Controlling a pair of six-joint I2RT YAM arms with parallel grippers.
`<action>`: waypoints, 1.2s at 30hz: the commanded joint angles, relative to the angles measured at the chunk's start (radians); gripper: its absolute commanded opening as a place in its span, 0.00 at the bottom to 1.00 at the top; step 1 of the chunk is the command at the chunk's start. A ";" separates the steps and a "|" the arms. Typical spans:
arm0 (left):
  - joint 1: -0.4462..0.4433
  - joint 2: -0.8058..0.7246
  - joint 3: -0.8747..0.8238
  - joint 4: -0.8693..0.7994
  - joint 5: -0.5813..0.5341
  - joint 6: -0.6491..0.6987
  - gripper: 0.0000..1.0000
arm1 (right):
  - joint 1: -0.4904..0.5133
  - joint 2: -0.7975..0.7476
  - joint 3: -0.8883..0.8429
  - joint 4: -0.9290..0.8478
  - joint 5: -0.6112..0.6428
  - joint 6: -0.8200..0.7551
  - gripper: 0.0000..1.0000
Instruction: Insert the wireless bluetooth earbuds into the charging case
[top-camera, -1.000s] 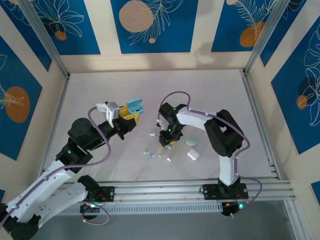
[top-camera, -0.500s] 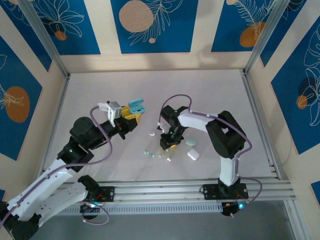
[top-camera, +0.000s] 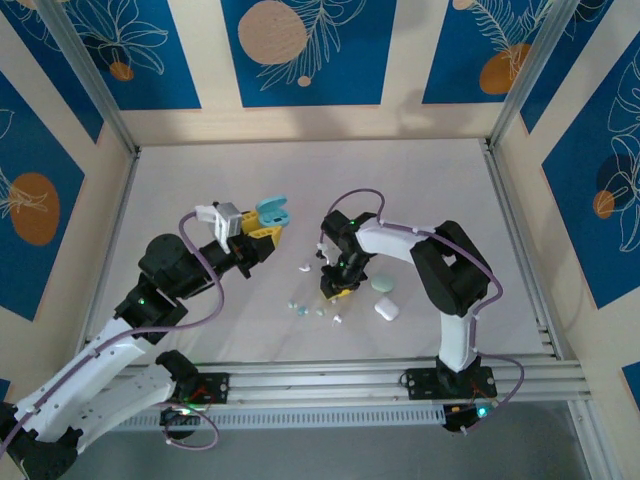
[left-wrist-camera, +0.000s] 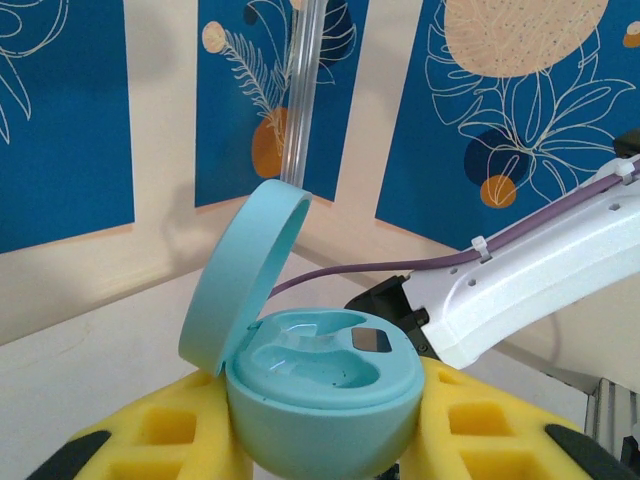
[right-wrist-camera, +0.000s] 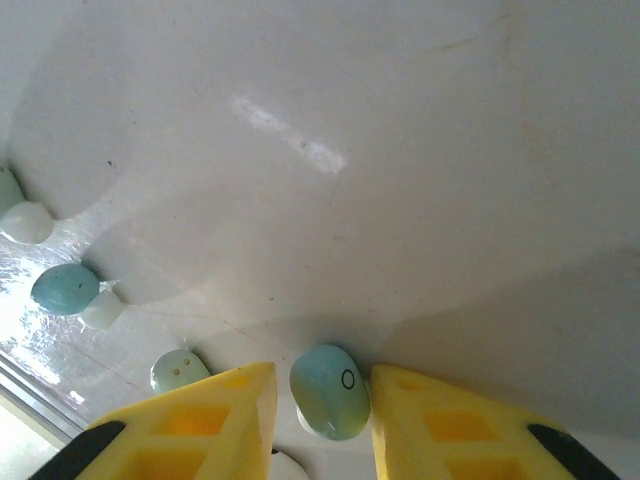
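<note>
R fingers (right-wrist-camera: 200, 420) flank glossy oval pale-blue earbud (right-wrist-camera: 328, 392) lying on white surface (right-wrist-camera: 400, 150), long axis w/ the fingers, ring mark up; grip unclear. L fingers (left-wrist-camera: 480, 425) pinch rounded teal case (left-wrist-camera: 320, 395), lid open leftward.

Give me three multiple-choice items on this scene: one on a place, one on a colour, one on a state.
1. Where is the charging case? A. in a tray; B. held in the left claw; C. under a cloth.
2. What colour is the earbud between the fingers of the right claw? A. pale blue; B. red; C. black.
3. How is the case's lid? A. shut; B. hinged open; C. detached.
Key: 1 B, the claw clamps its base in the left wrist view; 2 A, the right wrist view shows it; 3 B, the lid stands up from its hinge.
</note>
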 joint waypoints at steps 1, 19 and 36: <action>-0.003 -0.005 0.021 0.038 0.021 -0.018 0.27 | -0.002 0.027 0.019 0.016 -0.024 0.046 0.30; -0.003 -0.007 0.013 0.024 0.006 -0.017 0.27 | -0.002 -0.109 0.030 -0.033 0.149 0.291 0.23; -0.004 -0.030 0.016 -0.003 -0.033 -0.002 0.27 | 0.047 0.004 0.058 -0.151 0.469 0.470 0.24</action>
